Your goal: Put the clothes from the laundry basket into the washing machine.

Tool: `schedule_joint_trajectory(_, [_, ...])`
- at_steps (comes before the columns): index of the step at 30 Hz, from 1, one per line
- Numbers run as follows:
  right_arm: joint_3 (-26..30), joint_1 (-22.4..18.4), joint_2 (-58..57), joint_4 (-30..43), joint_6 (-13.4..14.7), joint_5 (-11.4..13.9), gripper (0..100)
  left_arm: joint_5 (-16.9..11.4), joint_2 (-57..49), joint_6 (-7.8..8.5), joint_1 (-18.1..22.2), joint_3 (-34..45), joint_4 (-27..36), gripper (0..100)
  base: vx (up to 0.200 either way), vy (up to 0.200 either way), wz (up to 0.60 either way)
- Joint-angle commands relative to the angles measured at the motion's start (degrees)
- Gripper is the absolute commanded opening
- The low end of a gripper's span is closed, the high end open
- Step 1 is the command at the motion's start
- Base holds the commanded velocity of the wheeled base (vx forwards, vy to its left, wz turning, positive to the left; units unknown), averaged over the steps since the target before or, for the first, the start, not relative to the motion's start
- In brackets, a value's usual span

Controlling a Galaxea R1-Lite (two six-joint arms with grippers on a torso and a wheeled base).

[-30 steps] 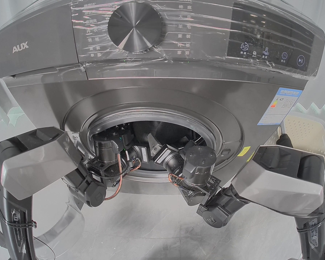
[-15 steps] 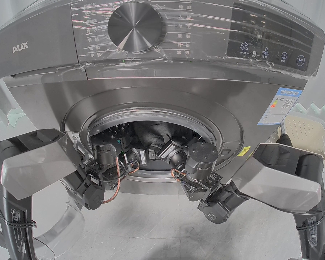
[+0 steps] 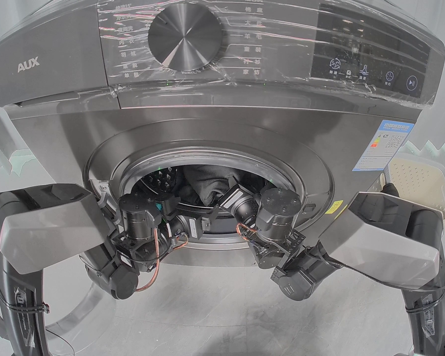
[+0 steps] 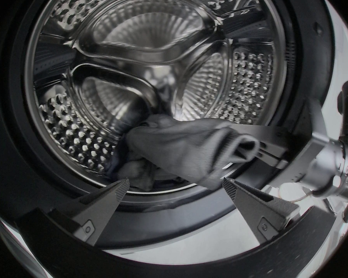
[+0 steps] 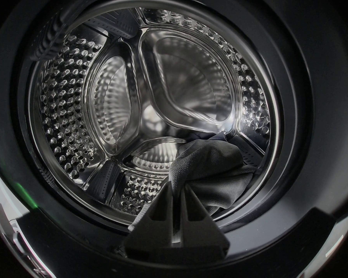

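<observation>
Closest in, the left gripper [image 4: 174,185] sits just outside the washing machine's round opening with its two fingers [image 4: 118,190] spread wide. Nothing is between them and they touch nothing; the dark rubber door seal [image 4: 11,166] curves beyond the tips. The right gripper [image 5: 178,188] is beside it at the same opening, its fingers pressed together on a fold of a dark grey garment [image 5: 212,170], so that the cloth is pinched right at the tips.

From that pinch the garment stretches into the mouth of the drum [image 5: 116,97]. In the left wrist view it hangs in a thick roll from the right gripper's fingers, and its other end lies bunched low in the drum, just behind the front lip. Past it are the perforated steel wall, the raised paddles and the drum's smooth, ribbed back.

From the head view, both wrists crowd the lower half of the opening, with the garment a dark mound between and above them. The washing machine [image 3: 222,124] is a grey front-loader with a large round dial [image 3: 185,36] and a touch panel under clear film. Its transparent door [image 3: 84,312] is swung open low on the left. Behind the machine's right corner stands a cream perforated laundry basket [image 3: 422,184].
</observation>
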Motion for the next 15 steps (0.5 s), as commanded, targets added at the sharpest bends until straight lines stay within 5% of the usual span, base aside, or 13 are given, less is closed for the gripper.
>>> schedule_joint_trajectory(1, [-0.2,-0.1,-0.1,-0.1,0.0,0.0,0,-0.8,-0.1,0.09,-1.4,1.1,-0.5,100,0.000,0.000,0.00])
schedule_joint_trajectory(6, [0.2,0.2,-0.2,-0.2,-0.2,0.5,0,-1.0,-0.4,0.36,-2.4,1.7,-1.5,100,0.000,0.000,0.00])
schedule_joint_trajectory(7, [0.2,0.1,-0.2,-0.2,-0.2,0.4,100,-1.0,-0.4,0.36,-2.5,1.9,-1.8,100,0.000,0.000,0.00])
schedule_joint_trajectory(15, [5.3,1.3,-1.1,-0.3,-0.5,0.2,100,-0.9,-1.3,0.36,-2.5,2.4,-2.9,100,0.000,0.000,0.00])
